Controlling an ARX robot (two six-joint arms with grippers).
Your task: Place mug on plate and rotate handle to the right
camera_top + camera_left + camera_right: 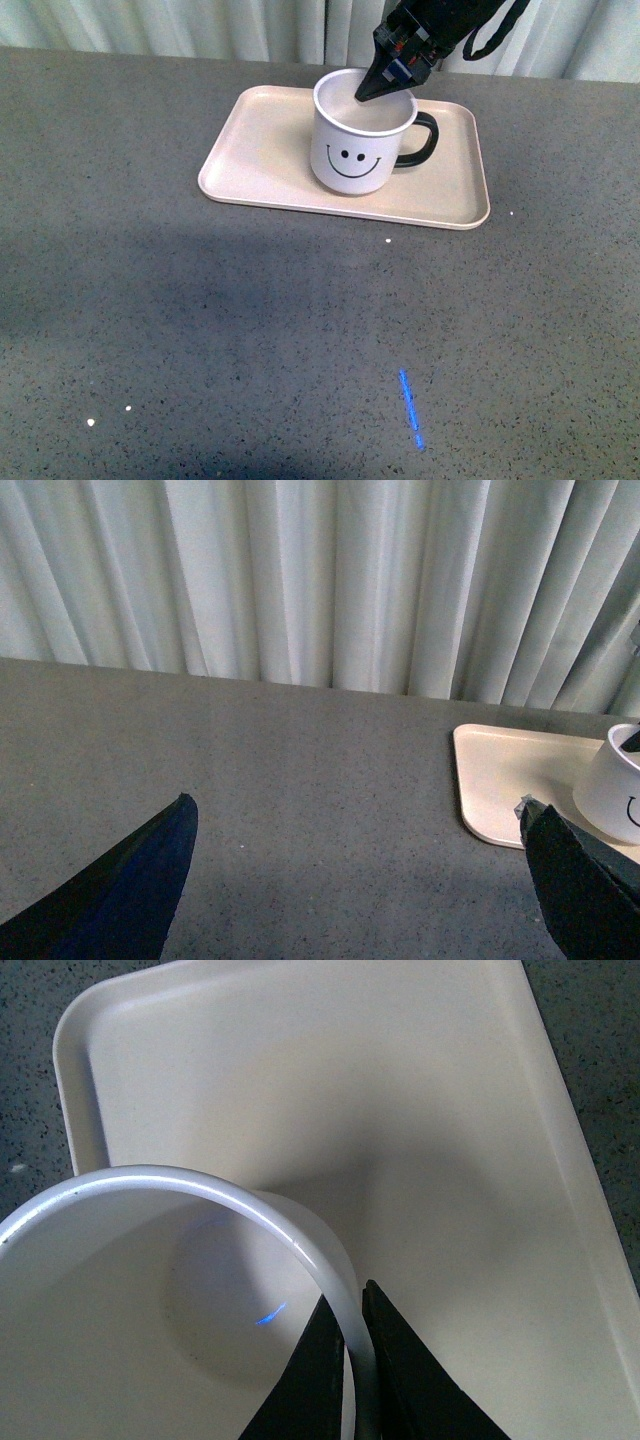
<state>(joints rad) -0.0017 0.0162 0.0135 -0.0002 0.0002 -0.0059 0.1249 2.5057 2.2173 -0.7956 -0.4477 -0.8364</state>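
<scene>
Our right gripper (362, 1295) is clamping the rim of the mug (350, 150). One finger is sitting inside the white wall and one outside, and the two are pressing together on the thin lip. In the front view it is reaching down from the upper right of the frame onto the mug's far, upper right edge.

The mug is standing upright on the plate (260, 150), a little right of the plate's middle, and its smiley face is looking toward the camera. The handle (428, 140) is pointing to the right of the frame, above the plate's surface. The plate is lying flat on the gray speckled desk (250, 330), in the upper middle of the frame.

Our left gripper (355, 805) is hovering over bare desk near a corner of the plate. Its jaws are wide apart and holding nothing, and a pale curtain (300, 580) is hanging behind.

We are judging that the placing is done and the turning step is ending, since the handle already looks rightward. The next move is calling for parting the fingers and lifting straight up, so that neither finger drags the rim and twists or tips the mug.
</scene>
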